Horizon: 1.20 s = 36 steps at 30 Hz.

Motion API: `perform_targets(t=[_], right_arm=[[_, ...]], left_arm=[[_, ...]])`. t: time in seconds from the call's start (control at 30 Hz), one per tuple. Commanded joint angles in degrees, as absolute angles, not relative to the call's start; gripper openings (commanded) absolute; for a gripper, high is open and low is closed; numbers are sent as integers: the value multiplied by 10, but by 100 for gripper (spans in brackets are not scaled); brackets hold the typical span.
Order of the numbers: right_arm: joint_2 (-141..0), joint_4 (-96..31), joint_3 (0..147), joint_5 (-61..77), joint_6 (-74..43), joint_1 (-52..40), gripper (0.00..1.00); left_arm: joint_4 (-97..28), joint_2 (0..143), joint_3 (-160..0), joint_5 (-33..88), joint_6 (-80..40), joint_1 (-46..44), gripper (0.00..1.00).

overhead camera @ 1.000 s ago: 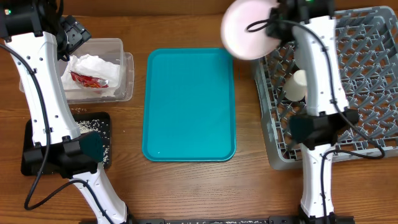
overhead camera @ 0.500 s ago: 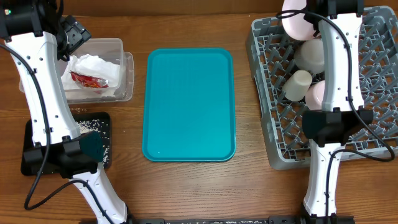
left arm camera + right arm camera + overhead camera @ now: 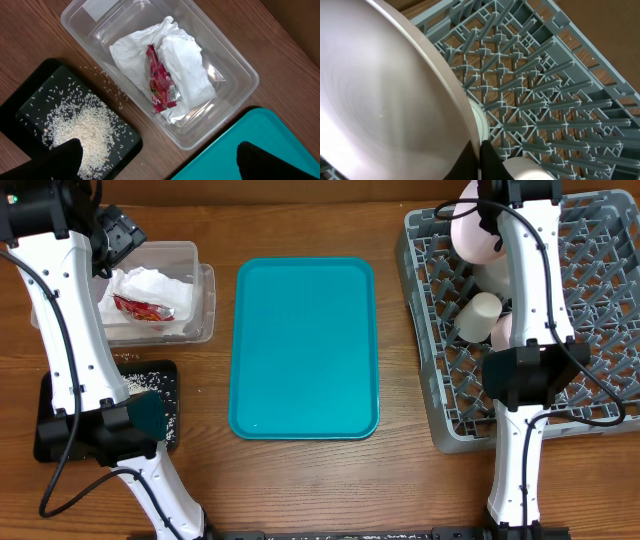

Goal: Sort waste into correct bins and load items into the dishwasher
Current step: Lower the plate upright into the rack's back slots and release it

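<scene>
My right gripper [image 3: 480, 156] is shut on the rim of the pale pink-white plate [image 3: 385, 95], which is tilted on edge over the back left part of the grey dishwasher rack [image 3: 600, 330]. In the rack below it lie a small white cup [image 3: 480, 315] and a pink-white bowl [image 3: 506, 330]. My left gripper [image 3: 159, 146] hangs open and holds nothing above the clear tub. The clear tub [image 3: 235, 65] holds the crumpled white napkin [image 3: 187, 65] and the red wrapper [image 3: 160, 82]. The black tray [image 3: 127, 145] holds loose rice bits [image 3: 80, 130].
The teal serving tray [image 3: 305, 345] lies bare in the middle of the wooden table. Upright pegs fill the rack [image 3: 545, 100]. My right arm's white links cross the rack's left side and hide part of it in the overhead view.
My right arm has carried the plate rightward, from over the gap between tray and rack to over the rack's back left, turning it more on edge. The left arm has not moved.
</scene>
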State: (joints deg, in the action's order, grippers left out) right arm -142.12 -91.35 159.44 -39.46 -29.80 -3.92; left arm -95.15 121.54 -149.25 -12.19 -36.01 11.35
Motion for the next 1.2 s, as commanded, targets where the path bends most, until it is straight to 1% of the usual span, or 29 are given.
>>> perform_targets(t=[0.0, 0.4, 0.43, 0.47, 0.5, 0.57, 0.67, 0.83, 0.87, 0.9, 0.93, 1.0, 1.17], right_arm=[[-1422, -905, 1579, -409, -305, -48, 4], [-1421, -909, 1572, -407, -302, -84, 5], [-1420, -912, 1573, -402, -302, -89, 9], [-1418, -914, 1574, -396, -302, -92, 23], [-1416, -918, 1575, -385, -302, -96, 31], [-1409, -923, 1577, -361, -298, -102, 40], [-1394, -932, 1578, -322, -298, -109, 47], [-1348, -957, 1592, -249, -298, -110, 52], [-1336, -964, 1595, -234, -298, -110, 54], [-1324, -968, 1596, -220, -298, -110, 59], [-1311, -971, 1596, -206, -298, -110, 68], [-1284, -971, 1596, -161, -282, -110, 100], [-1224, -971, 1596, -105, -262, -110, 100]], left_arm=[[-951, 1210, -1502, -120, -364, 112, 100], [-951, 1210, -1502, -120, -364, 112, 100], [-951, 1210, -1502, -120, -364, 112, 100], [-951, 1210, -1502, -120, -364, 112, 100], [-951, 1210, -1502, -120, -364, 112, 100], [-951, 1210, -1502, -120, -364, 112, 100], [-951, 1210, -1502, -120, -364, 112, 100], [-951, 1210, -1502, -120, -364, 112, 100], [-951, 1210, -1502, -120, -364, 112, 100], [-951, 1210, -1502, -120, -364, 112, 100], [-951, 1210, -1502, -120, -364, 112, 100], [-951, 1210, -1502, -120, -364, 112, 100], [-951, 1210, -1502, -120, -364, 112, 100]])
